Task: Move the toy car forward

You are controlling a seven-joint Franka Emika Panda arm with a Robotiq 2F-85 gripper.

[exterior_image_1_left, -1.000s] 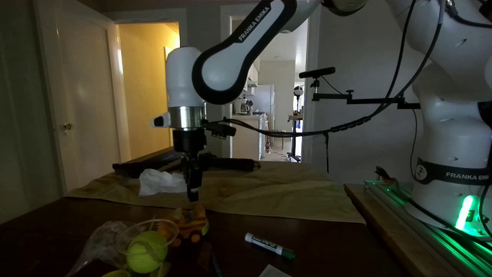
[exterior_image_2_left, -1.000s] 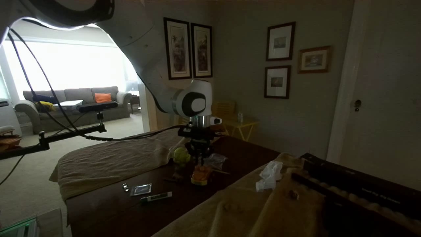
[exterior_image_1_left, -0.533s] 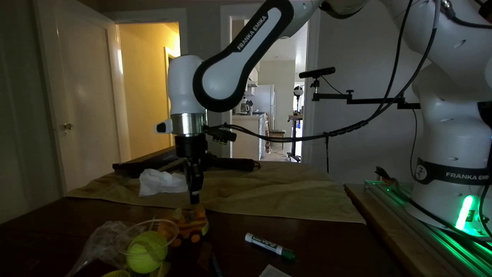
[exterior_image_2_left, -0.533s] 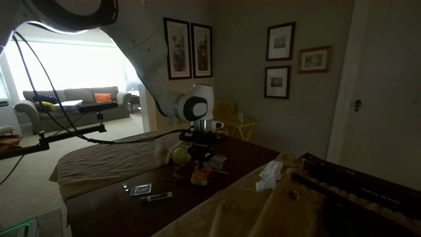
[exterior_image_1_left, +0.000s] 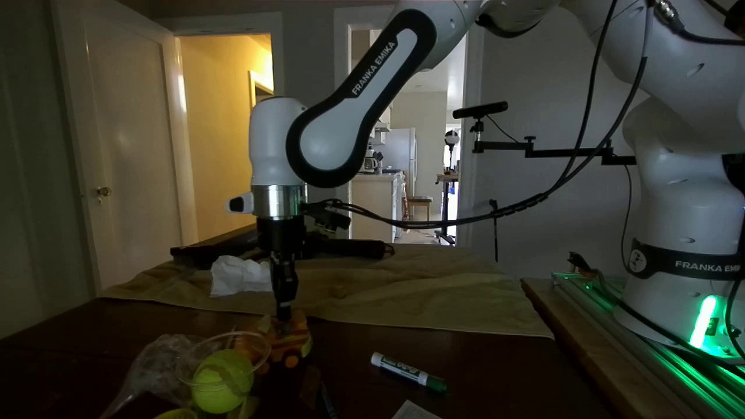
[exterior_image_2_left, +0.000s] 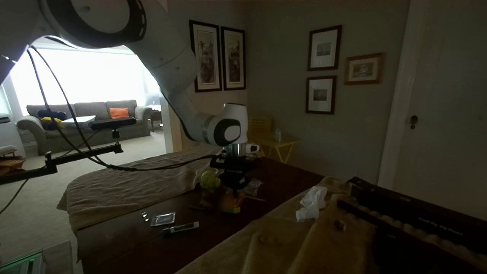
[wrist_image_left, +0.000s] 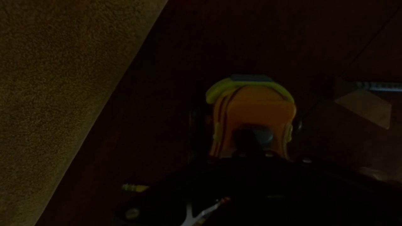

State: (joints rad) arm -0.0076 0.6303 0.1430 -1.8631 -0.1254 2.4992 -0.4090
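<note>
The orange toy car (exterior_image_1_left: 294,342) sits on the dark table (exterior_image_1_left: 495,378), left of bottom centre in an exterior view. The gripper (exterior_image_1_left: 283,317) points down over its top, fingers together; I cannot tell whether they touch it. A yellow-green ball (exterior_image_1_left: 218,398) lies lower left, a marker (exterior_image_1_left: 401,369) right of bottom centre.

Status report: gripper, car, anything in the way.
Gripper looks shut, down at top of the car, contact unclear. Car upright. Ball beside it, probably not blocking.
</note>
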